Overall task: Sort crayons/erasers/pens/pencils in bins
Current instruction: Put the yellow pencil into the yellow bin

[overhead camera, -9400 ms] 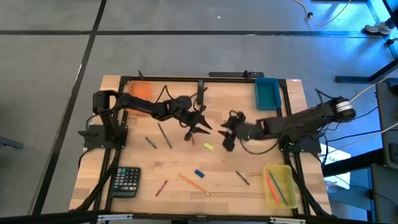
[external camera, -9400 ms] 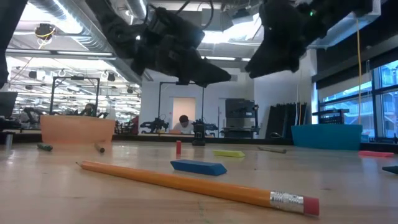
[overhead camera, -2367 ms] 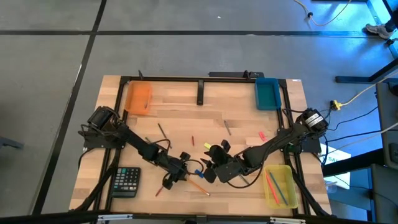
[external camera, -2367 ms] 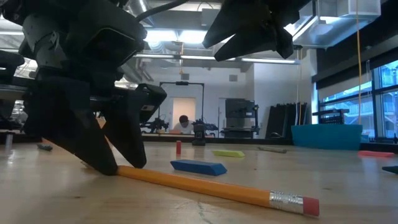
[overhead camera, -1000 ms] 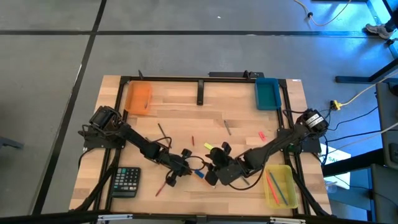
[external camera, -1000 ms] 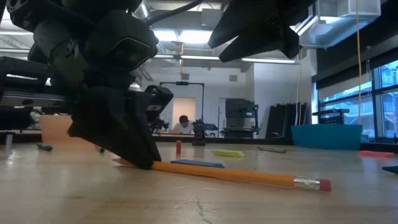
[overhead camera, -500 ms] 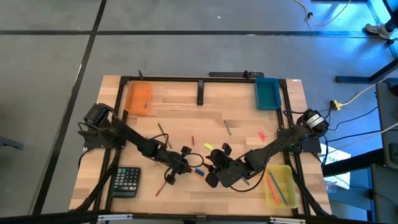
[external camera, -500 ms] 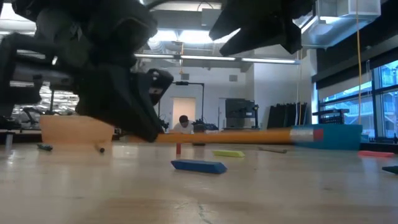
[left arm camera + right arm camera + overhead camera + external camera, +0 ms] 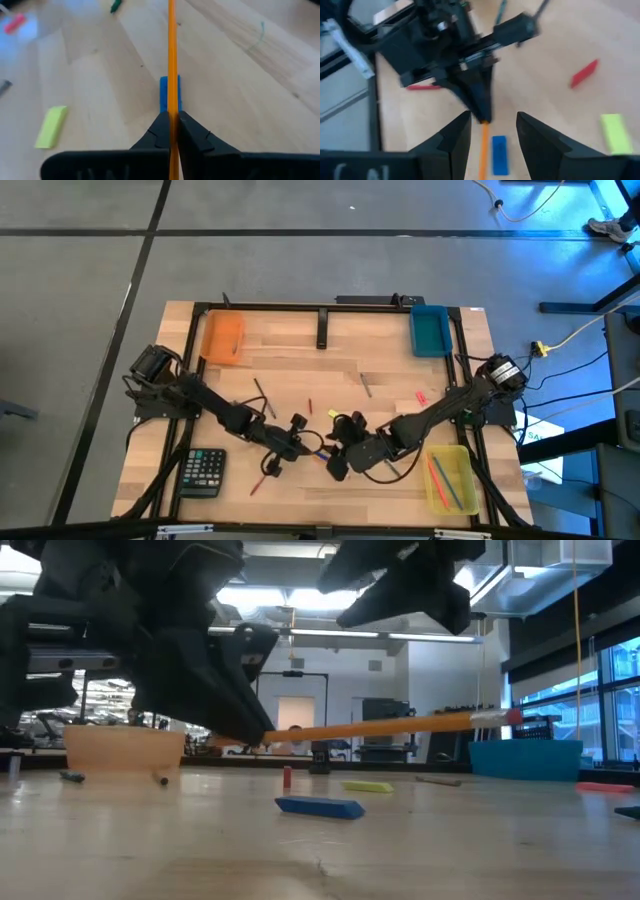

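Observation:
My left gripper (image 9: pixel 303 445) (image 9: pixel 250 733) is shut on a long orange pencil (image 9: pixel 390 726) with a pink eraser tip, held above the table at the front middle. The pencil also shows in the left wrist view (image 9: pixel 172 50). My right gripper (image 9: pixel 336 454) (image 9: pixel 490 132) is open and empty. It faces my left gripper and hangs above the pencil (image 9: pixel 483 150). A blue eraser (image 9: pixel 164 92) lies flat under the pencil. A yellow eraser (image 9: pixel 335 416), a pink eraser (image 9: pixel 421 397) and a red crayon (image 9: pixel 309 405) lie on the table. The orange bin (image 9: pixel 223 335), teal bin (image 9: pixel 430 330) and yellow bin (image 9: pixel 450 477) stand at the table's corners. My left gripper pinches the pencil between its two fingers near the pointed end (image 9: pixel 172 117). The pencil runs along the fingers and sticks out forward past their tips. It is lifted clear of the table and slopes up toward its eraser end (image 9: pixel 508 717).
A black calculator (image 9: pixel 205 471) lies front left, with a red pencil (image 9: pixel 256 482) beside it. Grey pencils (image 9: pixel 262 393) (image 9: pixel 367 387) lie mid-table. A black bar (image 9: pixel 323 328) lies at the back. The yellow bin holds several pens.
My left gripper has risen with the pencil. The pencil lay on the table. It then came up level, clear of the table, and now slopes with its eraser end higher. My right gripper has edged toward my left gripper.

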